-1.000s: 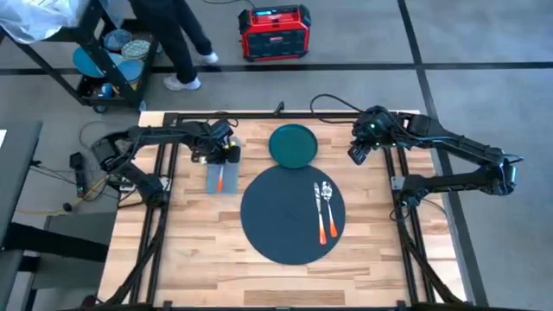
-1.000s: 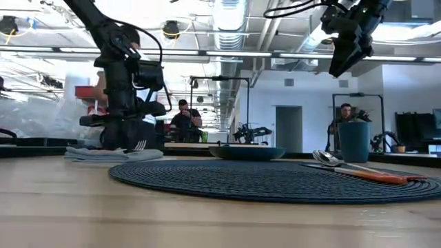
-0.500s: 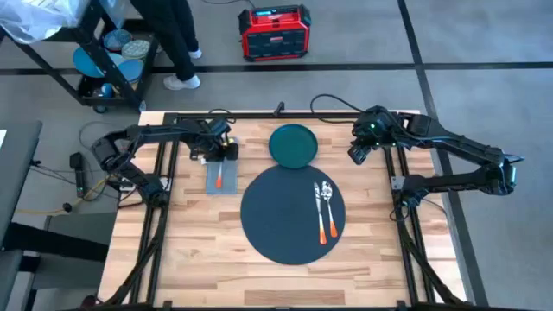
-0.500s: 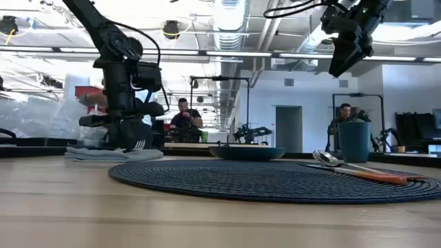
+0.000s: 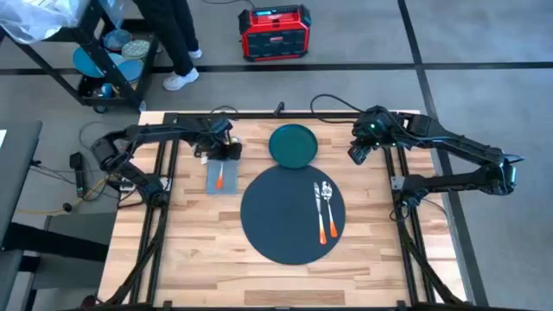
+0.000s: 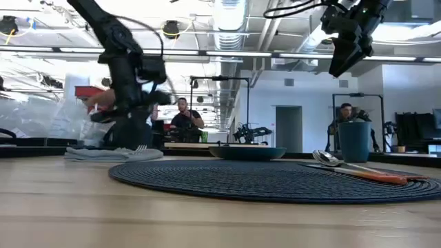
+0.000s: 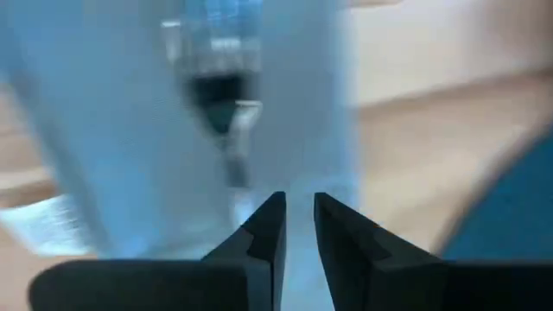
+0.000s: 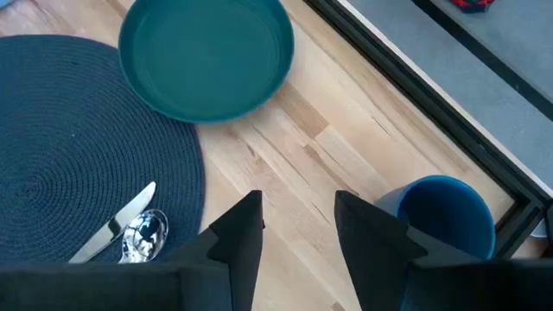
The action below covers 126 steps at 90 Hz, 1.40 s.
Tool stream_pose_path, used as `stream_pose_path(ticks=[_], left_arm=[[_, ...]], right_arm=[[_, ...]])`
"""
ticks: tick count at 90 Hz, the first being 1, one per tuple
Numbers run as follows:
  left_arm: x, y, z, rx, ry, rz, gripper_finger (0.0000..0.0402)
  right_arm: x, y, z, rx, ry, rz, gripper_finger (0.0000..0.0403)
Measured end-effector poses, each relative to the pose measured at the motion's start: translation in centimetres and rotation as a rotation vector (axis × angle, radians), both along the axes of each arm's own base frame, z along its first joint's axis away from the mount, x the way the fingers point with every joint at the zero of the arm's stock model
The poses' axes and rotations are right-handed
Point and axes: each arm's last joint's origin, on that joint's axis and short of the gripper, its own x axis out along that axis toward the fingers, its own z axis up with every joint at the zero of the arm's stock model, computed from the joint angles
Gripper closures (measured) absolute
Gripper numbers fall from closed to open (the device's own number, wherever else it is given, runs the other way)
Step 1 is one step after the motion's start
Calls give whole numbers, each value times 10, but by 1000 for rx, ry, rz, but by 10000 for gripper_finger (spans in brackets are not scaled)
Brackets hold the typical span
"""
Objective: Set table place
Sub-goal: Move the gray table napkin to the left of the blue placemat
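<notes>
The round dark placemat (image 5: 276, 226) lies in the middle of the wooden table (image 5: 199, 250). A spoon (image 5: 326, 210) and a knife (image 5: 316, 197) rest on its right half. Beyond its far edge sits a green plate (image 5: 293, 144). To its left lies a grey napkin (image 5: 227, 180) with an orange-handled fork (image 5: 219, 179) on top. My left gripper (image 7: 299, 231) hovers just above the napkin's far end, open by a narrow gap and holding nothing. My right gripper (image 8: 298, 226) hangs high over the table's far right, open and holding nothing.
A blue cup (image 8: 445, 212) stands near the table's far right corner, below my right arm. Beyond the far edge are a red case (image 5: 274, 31), a cart (image 5: 108, 60) and a person's legs (image 5: 177, 52). People sit in the room behind (image 6: 182, 120).
My left gripper has risen off the napkin and drawn back a little toward the table's far edge, tipping as it went. The fork and napkin stay where they lay. My right arm has kept still.
</notes>
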Motion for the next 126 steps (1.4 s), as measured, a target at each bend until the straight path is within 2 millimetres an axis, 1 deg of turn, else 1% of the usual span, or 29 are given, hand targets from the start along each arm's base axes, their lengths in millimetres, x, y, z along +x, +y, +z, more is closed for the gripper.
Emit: stream_pose_path(ticks=[7,15,28,33,38,52,62,68,71,80,88,96,106,120,126], left_arm=[[15,-15,10,48,2,-134,354],[26,-36,17,123,63,-280,355],[28,-75,16,295,295,-524,362],[29,-85,15,332,320,-575,361],[32,-91,15,344,307,-611,357],[39,-100,16,367,249,-678,322],[40,-105,16,486,305,-784,302],[41,-108,11,525,296,-863,298],[41,-109,8,509,277,-894,297],[38,-114,-5,388,172,-952,296],[32,-119,-12,313,168,-970,294],[32,-120,-12,304,176,-979,286],[39,-118,-4,337,130,-982,267],[39,-121,-5,307,113,-985,230],[36,-122,-8,315,146,-963,216]], right_arm=[[-1,0,-1,5,10,0,271],[-2,1,-2,13,30,1,271],[-5,2,-3,24,58,2,271],[-4,2,-3,22,55,1,271],[-4,2,-3,19,50,1,271],[-3,1,-2,16,44,1,271],[-4,2,-3,13,52,9,271],[-4,2,-3,9,57,18,271],[-4,2,-3,8,58,19,271],[-3,2,-6,13,61,15,271],[-4,2,-14,30,84,7,271],[-4,2,-23,44,97,-5,271],[-4,2,-33,56,104,-19,271],[0,0,-34,42,67,-21,271],[1,-1,-33,35,49,-21,271]])
